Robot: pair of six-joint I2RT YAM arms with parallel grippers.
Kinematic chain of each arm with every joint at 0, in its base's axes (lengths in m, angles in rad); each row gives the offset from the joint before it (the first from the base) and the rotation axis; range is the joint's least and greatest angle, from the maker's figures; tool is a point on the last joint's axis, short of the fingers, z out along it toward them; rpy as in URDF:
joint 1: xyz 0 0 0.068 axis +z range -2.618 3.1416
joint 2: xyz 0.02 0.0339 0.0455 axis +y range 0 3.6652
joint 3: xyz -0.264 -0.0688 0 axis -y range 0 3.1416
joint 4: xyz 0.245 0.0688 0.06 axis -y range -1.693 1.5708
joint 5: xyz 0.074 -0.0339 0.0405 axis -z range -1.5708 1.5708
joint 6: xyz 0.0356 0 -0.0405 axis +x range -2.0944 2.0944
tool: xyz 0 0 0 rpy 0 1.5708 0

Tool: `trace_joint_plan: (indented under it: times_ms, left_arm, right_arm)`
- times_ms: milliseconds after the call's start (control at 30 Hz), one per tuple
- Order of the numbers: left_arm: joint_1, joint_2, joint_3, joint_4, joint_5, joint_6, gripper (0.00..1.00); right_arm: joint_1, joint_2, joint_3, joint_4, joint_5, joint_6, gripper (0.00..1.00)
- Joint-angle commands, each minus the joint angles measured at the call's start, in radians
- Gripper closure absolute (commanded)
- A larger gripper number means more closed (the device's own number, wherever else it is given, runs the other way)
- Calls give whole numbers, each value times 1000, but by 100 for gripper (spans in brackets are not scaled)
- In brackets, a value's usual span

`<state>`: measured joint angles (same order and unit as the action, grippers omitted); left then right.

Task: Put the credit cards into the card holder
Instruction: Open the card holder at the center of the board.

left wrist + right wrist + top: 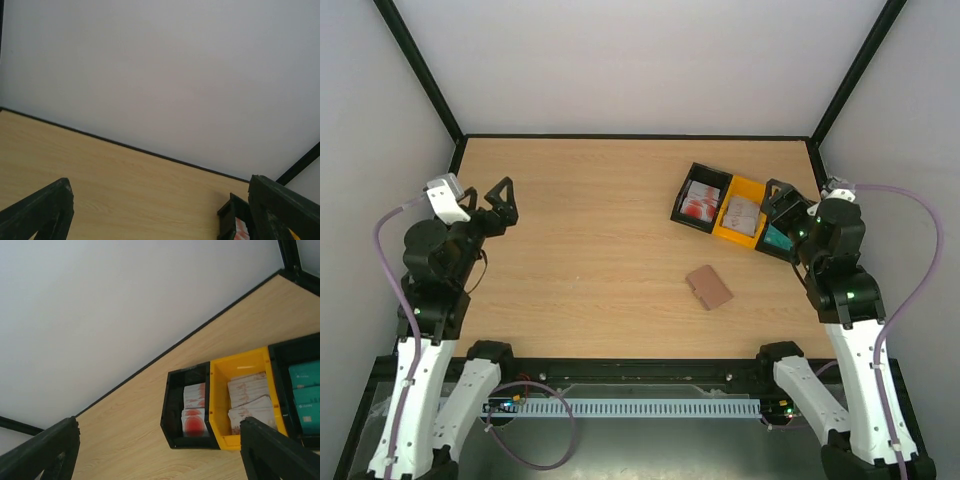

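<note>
Table (590,230) of pale wood, white walls (640,60). Card holder (709,287) brown side up, near right gripper (782,203), fingers spread, by trays (678,205) of credit cards (702,200). Left gripper (488,196) spread, well apart.

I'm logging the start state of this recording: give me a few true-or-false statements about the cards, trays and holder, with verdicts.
1. The card holder lies on the table, outside the trays. True.
2. The yellow tray stands between the black tray of red-marked cards and the black tray of teal cards. True.
3. The teal cards lie in the yellow tray. False: they are in a black tray.
4. The left tool grips a card. False: it is open and empty, far from the trays.
</note>
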<state>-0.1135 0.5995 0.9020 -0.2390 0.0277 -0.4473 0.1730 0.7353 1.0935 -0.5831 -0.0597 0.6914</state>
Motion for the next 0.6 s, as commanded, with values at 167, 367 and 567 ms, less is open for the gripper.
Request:
trace_joint_plan:
  times_ms: [167,367,567]
  left_arm:
    - [136,-12,-192,213,257,-191,1]
    - [161,-9,-313,296,328,-284,0]
    - [157,87,-420,381,393,-388,0]
  right_arm:
    - [-84,-56,-212,95,-183,131,11]
    - [-100,-35,-390,165,-368,132,10]
    - [-102,61,-488,186,-394,97,12]
